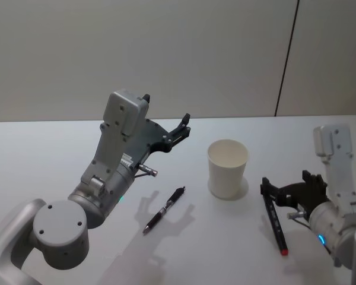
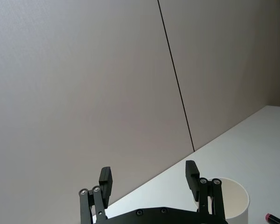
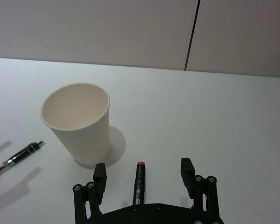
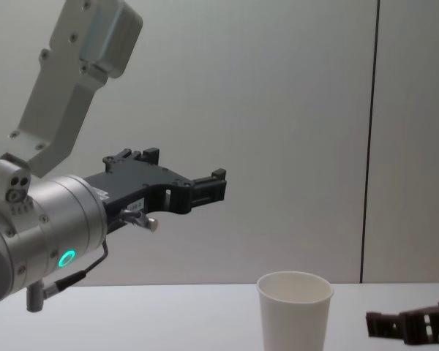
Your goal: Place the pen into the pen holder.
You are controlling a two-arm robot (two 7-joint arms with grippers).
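Our right gripper [image 3: 143,166] stands wide apart, low, straddling the red-tipped marker [image 3: 138,186] untouched (just beside the paper cup [image 3: 81,135]); our left gripper [image 2: 148,170] hangs raised, apart, empty.

white lettering on red-tipped marker [image 3: 139,185], not legible

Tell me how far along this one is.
Nothing is done: the cup is empty. In hand: the right gripper, open, hovers low over the marker, which is not grasped. The left gripper hangs open, raised. A pen lies left of the cup. Left to do: grasp, lift, drop in.
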